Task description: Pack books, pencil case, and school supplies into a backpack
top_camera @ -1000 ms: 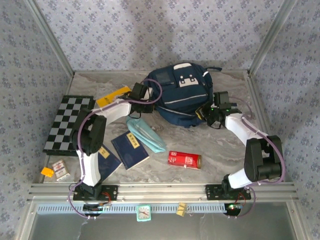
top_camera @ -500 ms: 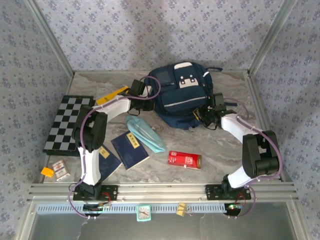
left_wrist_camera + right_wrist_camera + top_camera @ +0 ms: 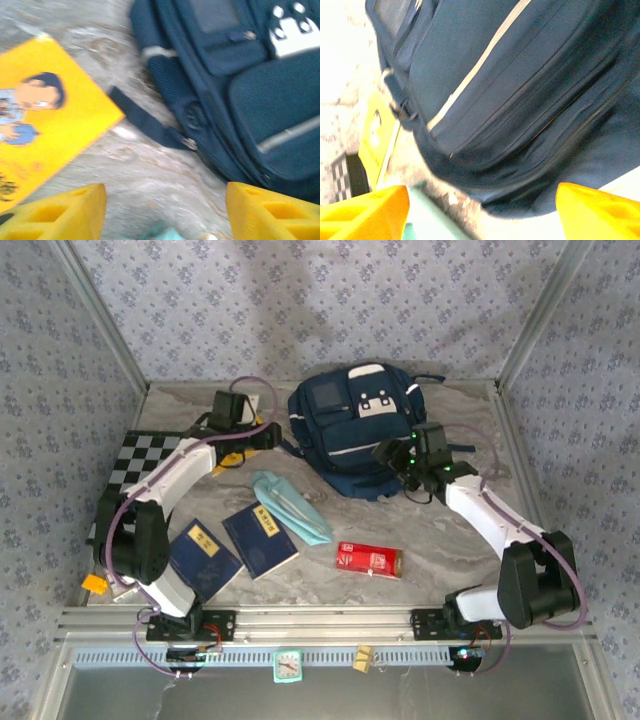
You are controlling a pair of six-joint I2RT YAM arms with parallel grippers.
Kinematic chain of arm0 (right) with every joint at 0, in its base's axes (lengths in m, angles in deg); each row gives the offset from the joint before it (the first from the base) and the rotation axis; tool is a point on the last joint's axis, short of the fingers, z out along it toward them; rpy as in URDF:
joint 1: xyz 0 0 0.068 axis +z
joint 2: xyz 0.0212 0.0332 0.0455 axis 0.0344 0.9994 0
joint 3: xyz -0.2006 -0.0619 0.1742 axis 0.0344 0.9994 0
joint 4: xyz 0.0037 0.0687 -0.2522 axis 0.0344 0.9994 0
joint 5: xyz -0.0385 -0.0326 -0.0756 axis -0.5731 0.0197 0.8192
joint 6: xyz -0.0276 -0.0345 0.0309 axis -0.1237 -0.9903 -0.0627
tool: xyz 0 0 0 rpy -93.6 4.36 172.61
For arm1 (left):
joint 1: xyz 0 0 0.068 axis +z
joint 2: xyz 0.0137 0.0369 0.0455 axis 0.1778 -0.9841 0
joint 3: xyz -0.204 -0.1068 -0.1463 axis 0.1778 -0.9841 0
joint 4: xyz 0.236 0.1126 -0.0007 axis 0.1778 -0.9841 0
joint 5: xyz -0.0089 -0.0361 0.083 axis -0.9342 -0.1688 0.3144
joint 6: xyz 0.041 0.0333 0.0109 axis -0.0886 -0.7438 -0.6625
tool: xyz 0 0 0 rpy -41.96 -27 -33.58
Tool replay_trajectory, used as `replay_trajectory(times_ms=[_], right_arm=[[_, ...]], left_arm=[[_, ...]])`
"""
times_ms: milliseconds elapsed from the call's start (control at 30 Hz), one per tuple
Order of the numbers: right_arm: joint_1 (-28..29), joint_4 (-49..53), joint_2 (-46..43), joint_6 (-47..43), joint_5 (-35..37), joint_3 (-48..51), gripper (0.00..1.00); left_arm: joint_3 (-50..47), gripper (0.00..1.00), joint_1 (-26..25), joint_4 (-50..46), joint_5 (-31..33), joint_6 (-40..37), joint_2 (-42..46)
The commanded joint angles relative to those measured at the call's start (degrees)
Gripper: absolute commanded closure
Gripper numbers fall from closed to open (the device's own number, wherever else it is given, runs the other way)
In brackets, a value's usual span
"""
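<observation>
The navy backpack lies at the back centre of the table, front pockets up. My left gripper hangs open just left of it, over bare table; its yellow fingers hold nothing, with the backpack and a loose strap ahead. The yellow book lies to the left. My right gripper is open at the backpack's near right side. The pale teal pencil case, two navy books and the red box of school supplies lie in front.
A chessboard lies at the left, partly under my left arm. A small card pack and an orange piece sit at the front left corner. Metal frame posts and patterned walls close in the table.
Both grippers have opened and let go of the backpack. My left arm has swung back and to the left; my right gripper has edged left along the backpack.
</observation>
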Motion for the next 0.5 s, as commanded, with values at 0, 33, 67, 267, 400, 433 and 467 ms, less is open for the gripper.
replay_trajectory(times_ms=[0, 33, 67, 267, 400, 433, 467], right_arm=[[5.11, 2.42, 2.61, -4.2, 0.73, -3.68, 0.16], [6.88, 1.67, 3.83, -4.6, 0.53, -4.83, 0.14], [8.12, 1.5, 4.67, -5.28, 1.13, -5.73, 0.13], [13.41, 0.4, 10.08, -9.23, 2.53, -10.04, 0.08], [15.29, 0.28, 13.17, -11.51, 3.29, -12.58, 0.06], [15.57, 0.82, 13.8, -11.99, 3.66, -13.44, 0.06], [15.71, 1.25, 14.26, -12.45, 3.78, -14.0, 0.06]], left_arm=[[1.97, 0.33, 4.46, -1.84, 2.14, 0.19, -2.12], [2.26, 0.32, 5.96, -1.26, 1.3, 0.12, -2.84], [2.87, 0.31, 7.16, -1.04, 1.44, 0.1, -3.69], [10.06, 0.21, 13.65, -4.81, 1.93, -1.5, -10.83], [14.86, 0.16, 16.98, -6.18, 1.49, -1.78, -16.49], [16.77, 0.15, 17.44, -7.22, 1.8, -2.35, -18.38], [19.44, 0.14, 17.8, -8.54, 1.93, -2.82, -20.33]])
